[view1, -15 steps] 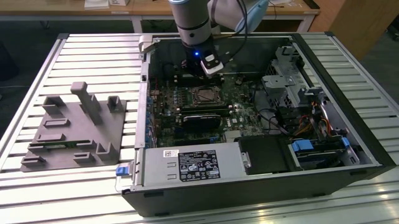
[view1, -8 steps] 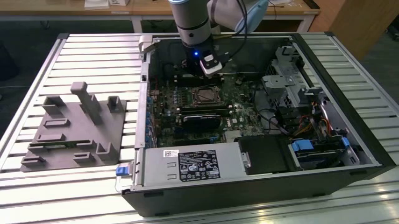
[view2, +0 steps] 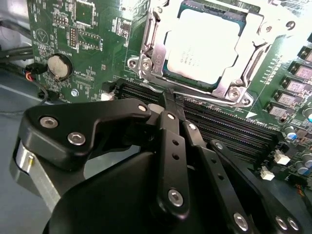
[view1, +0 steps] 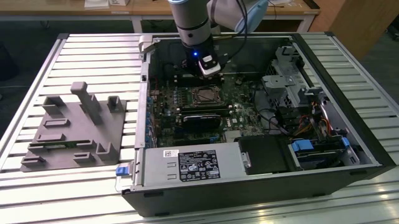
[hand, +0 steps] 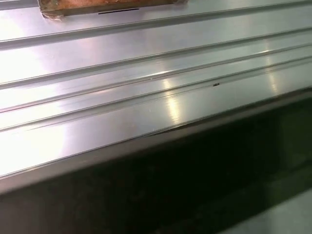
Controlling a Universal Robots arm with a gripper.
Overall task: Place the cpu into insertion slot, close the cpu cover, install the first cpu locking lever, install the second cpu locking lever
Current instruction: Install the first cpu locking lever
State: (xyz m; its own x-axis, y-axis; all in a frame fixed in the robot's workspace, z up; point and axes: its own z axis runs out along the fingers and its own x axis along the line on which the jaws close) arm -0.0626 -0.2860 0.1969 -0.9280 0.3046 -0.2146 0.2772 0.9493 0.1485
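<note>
Inside the open computer case point(view1: 349, 154), lying on the slatted metal tabletop point(view1: 93, 51), I had the arm point(view1: 192, 21) reaching down over the far part of the green motherboard point(view1: 240, 112). In the exterior view the tool point(view1: 208, 70) hung just beyond the insertion slot point(view1: 204, 95), on its far side, with a blue light glowing on the wrist above it. In the second wrist view the tool point(view2: 168, 100) showed its black linkage drawn in, the fingers point(view2: 169, 122) pressed narrow together with nothing between them, their tips down near the long black memory slots point(view2: 219, 129) just beside the socket. The cpu point(view2: 202, 46) sat flat in the insertion slot, its pale face showing through the cut-out of the cpu cover point(view2: 151, 46), which lay down around it. A round coin battery point(view2: 59, 67) sat on the board off to one side. On the exterior view's left, a grey moulded fixture point(view1: 74, 130) rested on the tabletop, close beside the case.
</note>
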